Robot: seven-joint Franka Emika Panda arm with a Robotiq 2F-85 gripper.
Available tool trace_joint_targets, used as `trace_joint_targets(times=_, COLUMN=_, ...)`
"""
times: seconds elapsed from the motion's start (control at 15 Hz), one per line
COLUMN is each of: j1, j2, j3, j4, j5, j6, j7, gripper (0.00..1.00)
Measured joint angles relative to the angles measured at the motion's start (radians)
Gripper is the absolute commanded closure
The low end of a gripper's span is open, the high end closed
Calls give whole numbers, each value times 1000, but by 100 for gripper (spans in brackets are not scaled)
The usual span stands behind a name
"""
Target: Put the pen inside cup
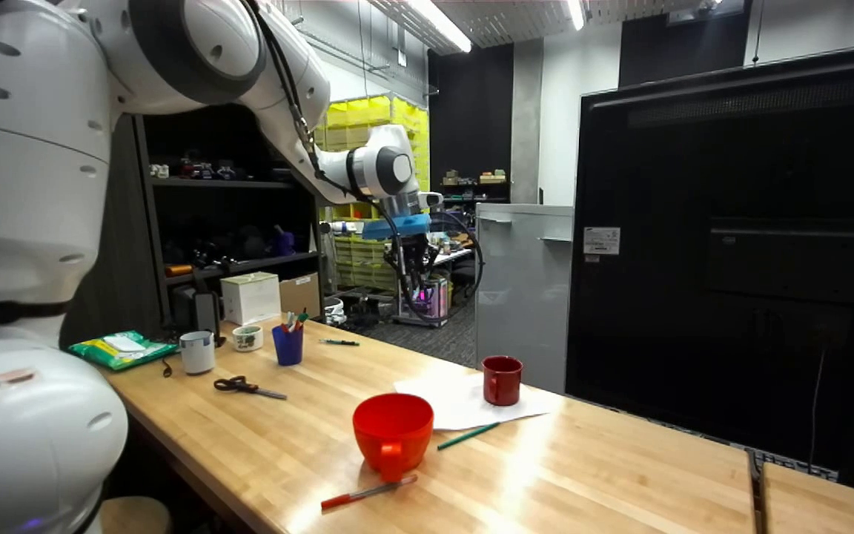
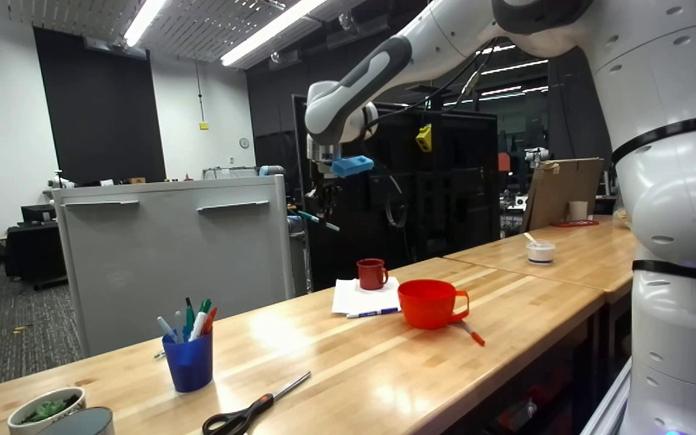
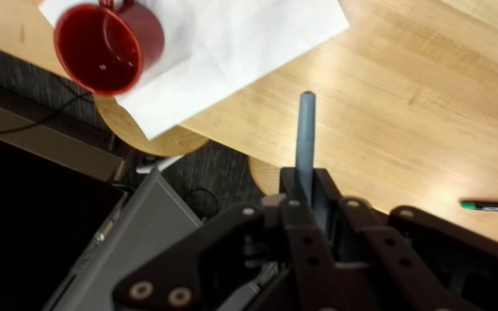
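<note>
Claw [image 3: 306, 183] grips the pen [image 3: 305, 136] in wrist view; blue cup [image 2: 191, 365] shows in both exterior views only.

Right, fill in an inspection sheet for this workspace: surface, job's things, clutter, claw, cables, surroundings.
Surface: wooden table with white paper lying on it.
Job's things: pen held in the air, not yet in the cup; dark blue cup upright, markers inside.
Clutter: dark red mug on the paper; bright red bowl, scissors and red pen on the table.
Claw: shut on the pen.
Cables: black cable along the arm, looping beside the claw.
Surroundings: large black panel, grey panel, shelves.
</note>
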Motion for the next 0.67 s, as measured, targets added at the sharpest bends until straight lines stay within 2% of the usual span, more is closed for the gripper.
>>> trace_joint_targets(times=0.33, j1=107, j2=79, j3=98, j4=171, j5=-6, j6=-23, j7=-88, gripper=97)
trace_joint_targets(times=0.67, j1=190, j2=156, j3=189, j4=286, j5=1, j6=-44, j7=-227, gripper=97)
